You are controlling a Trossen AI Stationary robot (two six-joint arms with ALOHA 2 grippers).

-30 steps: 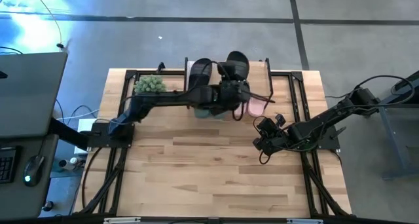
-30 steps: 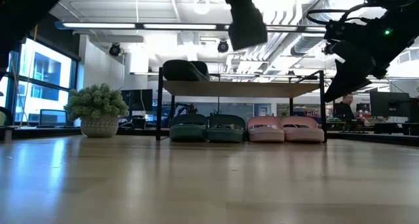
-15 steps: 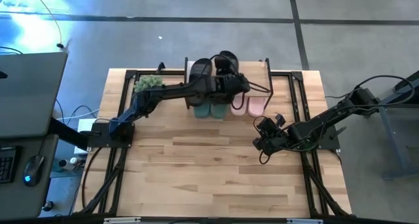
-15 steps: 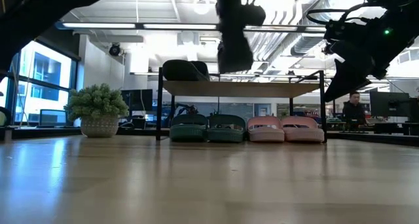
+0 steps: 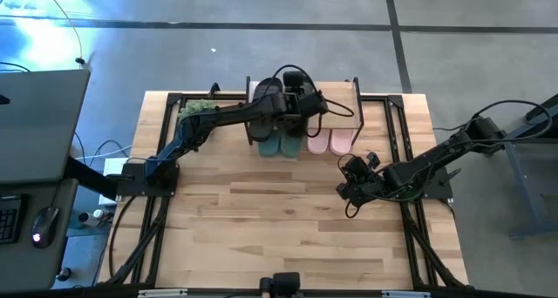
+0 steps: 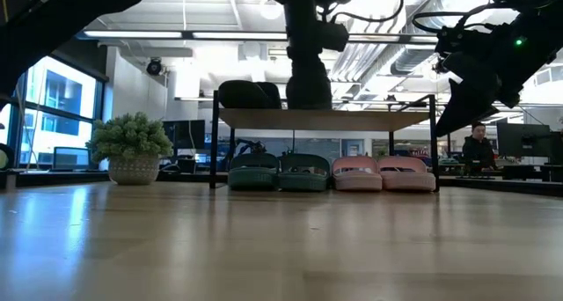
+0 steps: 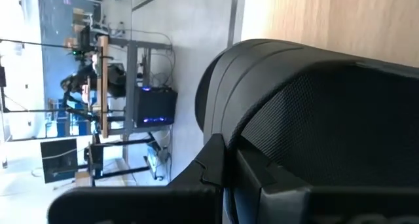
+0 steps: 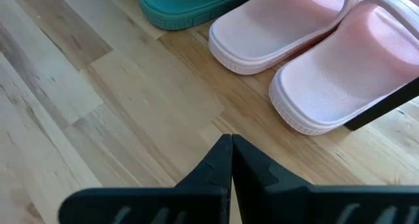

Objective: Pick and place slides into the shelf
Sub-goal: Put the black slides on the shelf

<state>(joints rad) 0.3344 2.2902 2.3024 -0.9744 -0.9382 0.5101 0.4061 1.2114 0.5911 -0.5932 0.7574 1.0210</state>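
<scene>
High view: left gripper (image 5: 299,96), clenched on second black slide (image 7: 314,112), is hovering over shelf (image 5: 349,91) top beside first black slide (image 5: 265,96); lowering and release judged next. Right gripper (image 5: 352,181), clenched empty, is waiting well apart from shelf.

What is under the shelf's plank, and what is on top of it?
Under the shelf: green slides and pink slides. On top: one black slide, beside it a second black slide held by the left gripper; whether it touches the plank is hidden.
</scene>
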